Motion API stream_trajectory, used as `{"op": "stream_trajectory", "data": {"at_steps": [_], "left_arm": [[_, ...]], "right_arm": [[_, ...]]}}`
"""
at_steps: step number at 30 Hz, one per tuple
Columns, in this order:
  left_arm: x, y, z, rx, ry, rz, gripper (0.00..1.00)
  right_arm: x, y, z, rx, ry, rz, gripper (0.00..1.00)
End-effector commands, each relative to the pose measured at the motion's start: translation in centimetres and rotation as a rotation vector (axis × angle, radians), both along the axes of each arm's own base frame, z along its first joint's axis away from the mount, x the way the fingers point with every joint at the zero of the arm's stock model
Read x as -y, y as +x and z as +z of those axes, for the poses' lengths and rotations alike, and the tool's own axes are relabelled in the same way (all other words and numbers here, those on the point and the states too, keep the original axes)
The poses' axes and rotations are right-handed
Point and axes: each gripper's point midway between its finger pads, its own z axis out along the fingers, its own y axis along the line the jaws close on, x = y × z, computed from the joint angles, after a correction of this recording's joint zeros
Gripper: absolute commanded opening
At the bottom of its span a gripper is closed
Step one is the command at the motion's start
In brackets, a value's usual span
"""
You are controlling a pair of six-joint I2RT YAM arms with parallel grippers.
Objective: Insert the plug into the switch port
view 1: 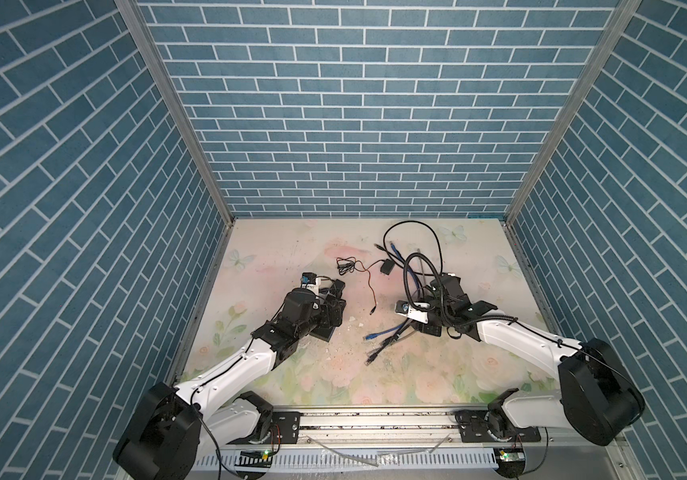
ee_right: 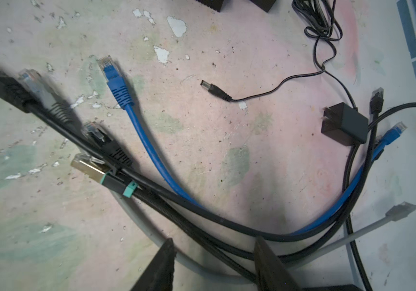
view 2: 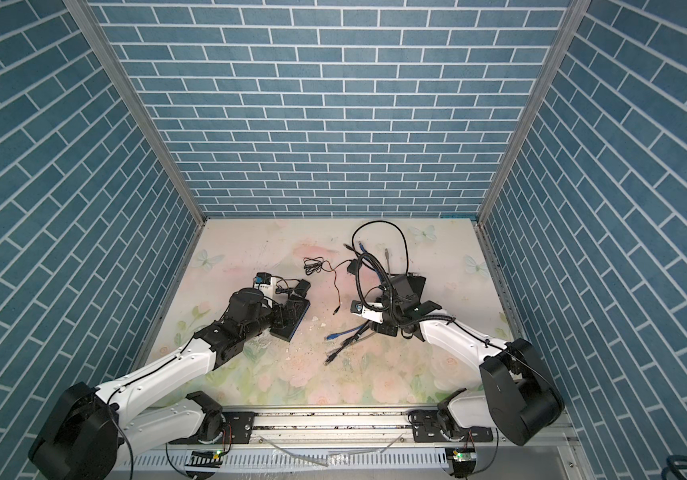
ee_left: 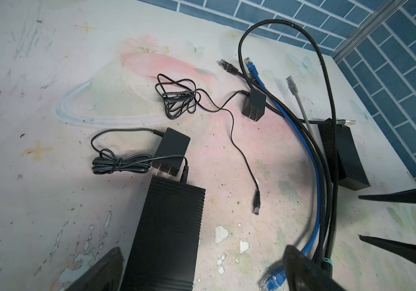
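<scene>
- While the right gripper (ee_right: 214,240) straddles the cable bundle (ee_right: 227,222), jaws apart, the blue plug (view 1: 368,337) lies mid-table, tip toward 8 o'clock.
- Left gripper (ee_left: 203,249) gapes over the switch (ee_left: 169,239), at the plug's 9 o'clock, lying 1-to-7.

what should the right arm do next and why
Probably close the right gripper: its jaws stand apart astride the grey cable and a black braided cable, not yet pinching either. The left gripper, open, hangs over the switch, so nothing can be plugged in before a cable is held.
</scene>
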Motion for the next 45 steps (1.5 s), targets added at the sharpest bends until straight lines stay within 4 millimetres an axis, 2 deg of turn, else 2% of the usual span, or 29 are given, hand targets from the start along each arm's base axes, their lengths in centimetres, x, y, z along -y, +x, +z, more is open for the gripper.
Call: {"op": "stream_trajectory", "data": {"at_steps": [1,6,11,18,25,38,43,45], "left_arm": [[0.2,0.3,0.8,0.047,-0.009,-0.016,1.00],[0.2,0.4,1.1,0.115,-0.037,-0.020,1.00],[-0.1,0.5,1.9,0.180,-0.062,-0.005,0.99],[-0.3,0.4,2.1,0.173,-0.031,-0.006,1.00],[-0.9,0.6,1.9,0.165,-0.007,0.027,1.00],[-1.2,1.1,1.7,0.159,0.022,0.044,1.00],[-1.1,1.1,1.5,0.149,0.041,0.033,0.99],[-0.9,1.2,1.4,0.146,0.043,0.023,1.00]], "right_arm": [[-0.2,1.0,-0.8,0.082,-0.041,0.044,0.50],[0.0,0.5,-2.5,0.053,-0.084,0.093,0.49],[-0.4,-0.5,-3.2,0.008,-0.062,0.126,0.48],[-0.4,-1.1,-4.2,-0.033,-0.065,0.140,0.47],[-1.0,-1.2,-4.7,-0.057,-0.043,0.155,0.41],[-1.7,-1.3,-4.1,-0.053,-0.013,0.190,0.21],[-2.0,-1.4,-3.5,-0.050,-0.001,0.208,0.04],[-2.0,-1.4,-3.3,-0.045,0.004,0.210,0.00]]}}
